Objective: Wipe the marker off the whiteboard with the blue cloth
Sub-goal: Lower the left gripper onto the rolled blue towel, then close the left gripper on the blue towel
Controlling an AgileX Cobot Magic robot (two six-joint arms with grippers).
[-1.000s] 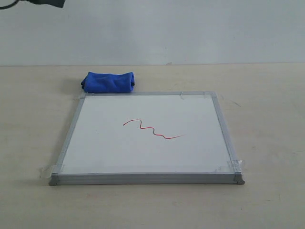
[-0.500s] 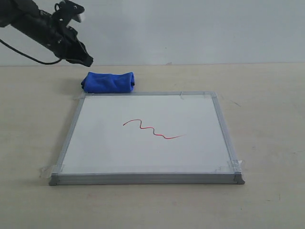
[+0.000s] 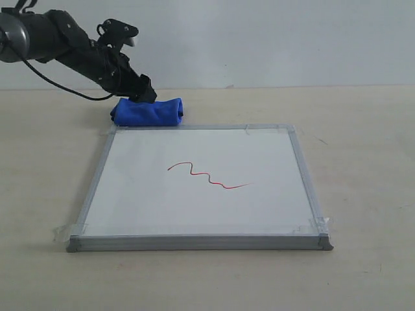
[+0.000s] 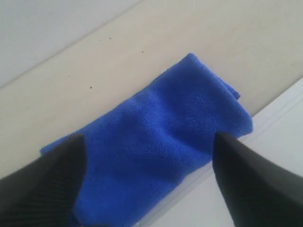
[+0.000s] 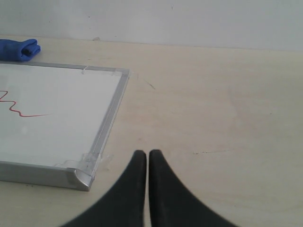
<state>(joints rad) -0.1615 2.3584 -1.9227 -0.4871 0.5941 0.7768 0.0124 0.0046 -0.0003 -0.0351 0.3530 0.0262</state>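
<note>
Counted in the exterior view: one flat square whiteboard with a slim grey aluminium frame [image 3: 142, 207], one thin red wavy marker line [image 3: 207, 177], one small royal-blue plush microfibre cloth bunched into a roll [image 3: 155, 112], and one black arm. The second arm shows only in its own wrist view. All of it sits on a pale beige tabletop [image 3: 363, 129].

The marker line sits near the board's centre, running from about 10 o'clock down toward 4 o'clock. It is a plain squiggle rather than letters. Clear tape pieces [image 3: 321, 224] show at the two near corners and on the far rail.

The blue cloth lies on the table at the board's 11 o'clock, just beside the far rail. Whether it touches the frame I cannot tell.

The left gripper [image 3: 144, 92] hangs over the cloth's 10 o'clock end. Its two black fingers [image 4: 52, 179] are spread wide, one to each side of the roll.

The right gripper [image 5: 147, 156] has its two fingers pressed together, holding nothing, above bare table off the board's 4 o'clock corner.
</note>
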